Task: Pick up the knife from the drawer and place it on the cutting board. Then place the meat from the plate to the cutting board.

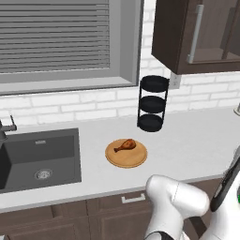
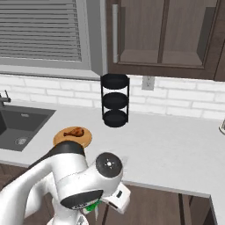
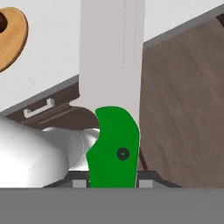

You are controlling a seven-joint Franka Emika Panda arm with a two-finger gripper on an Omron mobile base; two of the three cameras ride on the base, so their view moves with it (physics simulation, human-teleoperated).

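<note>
Green-handled knife (image 3: 114, 148) sits dead centre at the bottom of the hand view, gripper (image 3: 113, 180) clamped on its handle, looks light, stiff and slick, so handle's the right spot, blade pointing up-frame.

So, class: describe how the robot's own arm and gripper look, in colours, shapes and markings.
The arm has rounded, glossy white shells with dark bands at the joints and a round dark cap with a small white centre. No loose cables show. The gripper ends in small grey finger tips on a dark base.
</note>
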